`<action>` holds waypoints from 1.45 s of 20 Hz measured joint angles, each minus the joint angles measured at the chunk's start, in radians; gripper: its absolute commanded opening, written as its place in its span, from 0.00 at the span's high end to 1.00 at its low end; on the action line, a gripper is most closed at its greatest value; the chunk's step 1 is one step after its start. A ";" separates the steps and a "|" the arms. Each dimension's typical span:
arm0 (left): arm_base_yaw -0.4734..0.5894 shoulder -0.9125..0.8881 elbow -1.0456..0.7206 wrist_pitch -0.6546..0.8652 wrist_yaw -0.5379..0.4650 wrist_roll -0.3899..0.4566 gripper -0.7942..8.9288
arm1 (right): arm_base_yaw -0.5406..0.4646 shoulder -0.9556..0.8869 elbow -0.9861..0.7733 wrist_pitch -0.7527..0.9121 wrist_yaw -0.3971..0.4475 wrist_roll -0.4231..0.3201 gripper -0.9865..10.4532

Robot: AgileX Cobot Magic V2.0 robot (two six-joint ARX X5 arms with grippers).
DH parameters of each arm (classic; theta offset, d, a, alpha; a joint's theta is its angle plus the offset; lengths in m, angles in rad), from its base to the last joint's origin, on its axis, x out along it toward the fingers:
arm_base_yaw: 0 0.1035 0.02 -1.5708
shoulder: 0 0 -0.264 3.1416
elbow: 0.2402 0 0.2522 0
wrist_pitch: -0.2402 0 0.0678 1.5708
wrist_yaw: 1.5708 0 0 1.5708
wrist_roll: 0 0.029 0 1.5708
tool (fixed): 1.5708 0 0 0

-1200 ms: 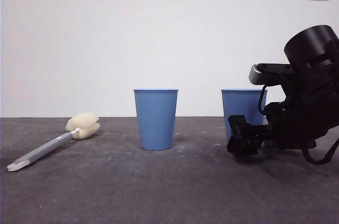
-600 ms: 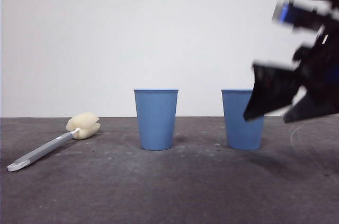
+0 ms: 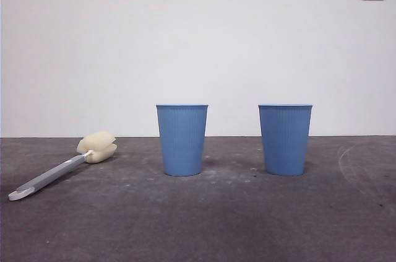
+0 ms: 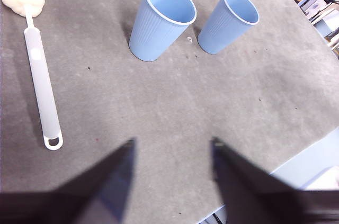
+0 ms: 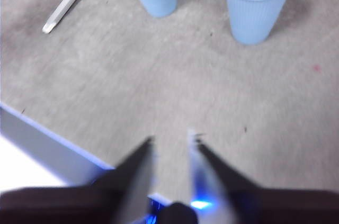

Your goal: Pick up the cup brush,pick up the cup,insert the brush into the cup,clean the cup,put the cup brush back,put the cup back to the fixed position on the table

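On the rough, mottled grey surface [image 3: 198, 225] stood two ribbed, tapered blue cups [image 3: 182, 139] [image 3: 285, 139]; the cup brush [image 3: 62, 166], sponge head rounded, lay apart. Left hand [image 4: 170, 152] and right hand [image 5: 170, 140] were released, empty.
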 measured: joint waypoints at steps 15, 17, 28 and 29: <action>0.000 0.018 0.000 0.000 0.018 0.002 0.92 | 0.000 0.019 0.050 -0.105 0.001 0.016 0.91; 0.000 0.031 0.000 0.024 -0.002 0.011 0.92 | 0.000 0.022 0.050 -0.105 0.008 0.016 0.91; 0.159 -0.070 -0.142 0.650 -0.352 0.469 0.92 | 0.000 0.022 0.050 -0.105 0.091 0.016 0.91; 0.200 -0.119 -0.201 0.716 -0.356 0.477 0.92 | 0.000 0.023 0.050 -0.106 0.095 0.016 0.91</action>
